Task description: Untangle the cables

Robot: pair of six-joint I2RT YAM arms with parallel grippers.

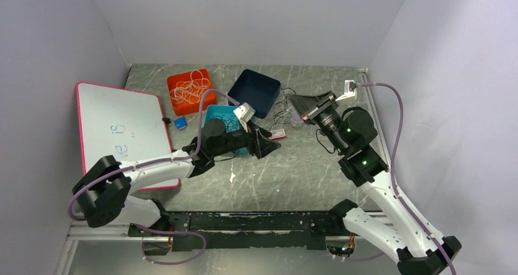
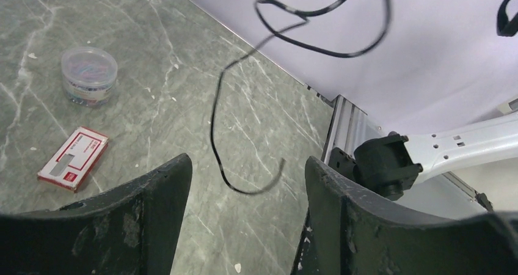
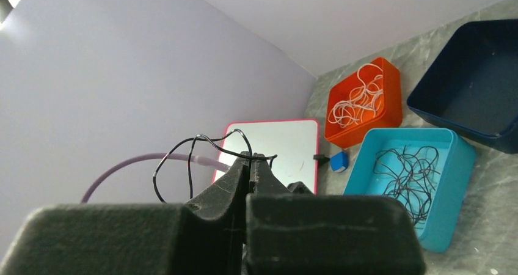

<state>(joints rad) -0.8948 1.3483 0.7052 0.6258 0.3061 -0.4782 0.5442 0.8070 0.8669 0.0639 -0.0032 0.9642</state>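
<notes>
My right gripper is shut on a thin black cable and holds it above the table; in the right wrist view the cable loops out from the closed fingertips. My left gripper is open and empty just below and left of it. In the left wrist view the cable dangles down with its loose end between the spread fingers, touching neither. A teal tray holds more tangled black cables. An orange tray holds white cables.
An empty navy tray stands at the back. A pink-edged whiteboard lies at the left, a small blue block beside it. A red-and-white box and a clear tub of clips sit near the hanging cable.
</notes>
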